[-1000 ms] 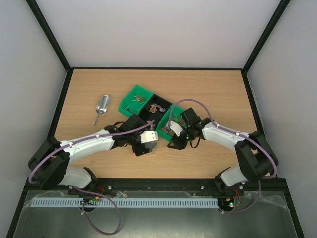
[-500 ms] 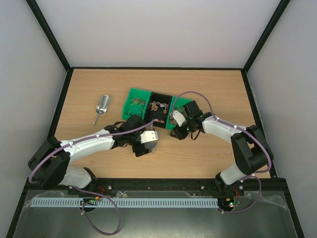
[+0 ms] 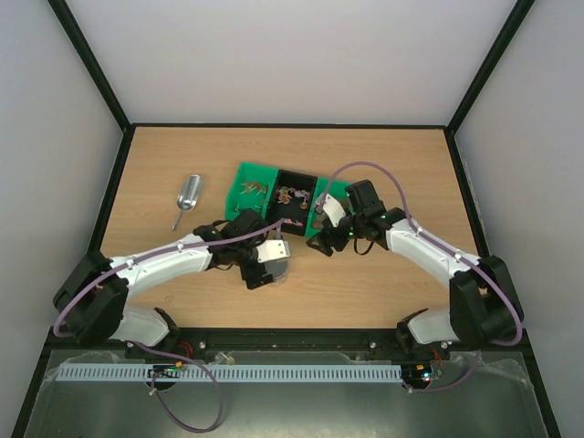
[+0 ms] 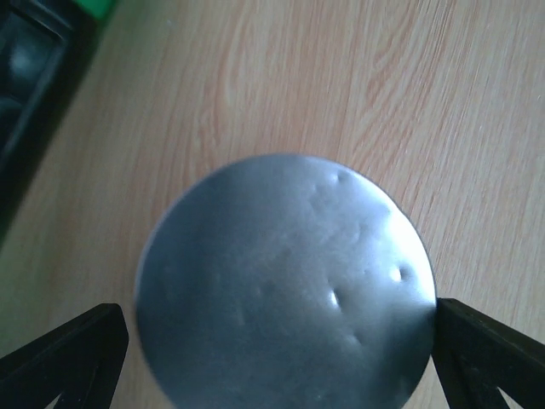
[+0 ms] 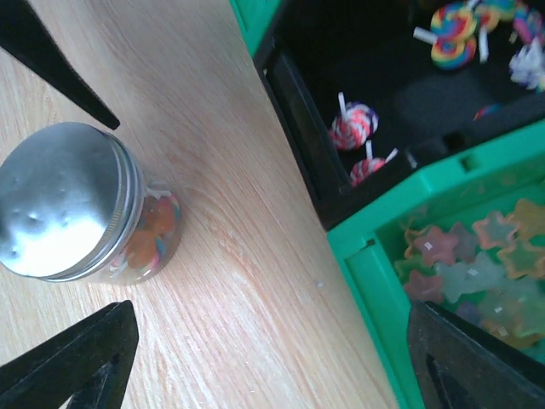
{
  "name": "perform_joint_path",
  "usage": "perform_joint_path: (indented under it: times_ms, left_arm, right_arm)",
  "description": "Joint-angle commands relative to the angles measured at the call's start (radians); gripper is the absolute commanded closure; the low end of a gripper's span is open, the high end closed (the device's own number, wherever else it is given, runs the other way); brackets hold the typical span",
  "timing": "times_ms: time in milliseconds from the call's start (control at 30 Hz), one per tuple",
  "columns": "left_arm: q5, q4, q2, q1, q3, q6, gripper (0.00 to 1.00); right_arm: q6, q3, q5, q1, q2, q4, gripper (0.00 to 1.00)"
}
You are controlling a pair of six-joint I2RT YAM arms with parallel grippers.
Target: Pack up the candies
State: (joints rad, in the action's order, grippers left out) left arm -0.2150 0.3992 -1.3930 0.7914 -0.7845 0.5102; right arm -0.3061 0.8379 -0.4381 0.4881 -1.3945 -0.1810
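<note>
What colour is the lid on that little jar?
Silvery grey metal lid, clearest in the right wrist view.

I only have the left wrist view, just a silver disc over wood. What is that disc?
Observer: It's the metal lid on a clear jar, which stands upright.
Operator: Anything inside the jar?
Observer: Yes, colourful candies show through its side.
Operator: What's beside it?
Observer: A black bin holding lollipops, then a green bin of star sweets.
</note>
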Motion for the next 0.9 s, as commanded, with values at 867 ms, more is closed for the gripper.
perform_joint_path:
  times_ms: [867]
  left_arm:
    - [-0.304,0.243,0.144,-0.178,-0.170,0.087,0.40]
  right_arm:
    - [0.182,-0.280,-0.257,0.075,-0.003,0.734,0.01]
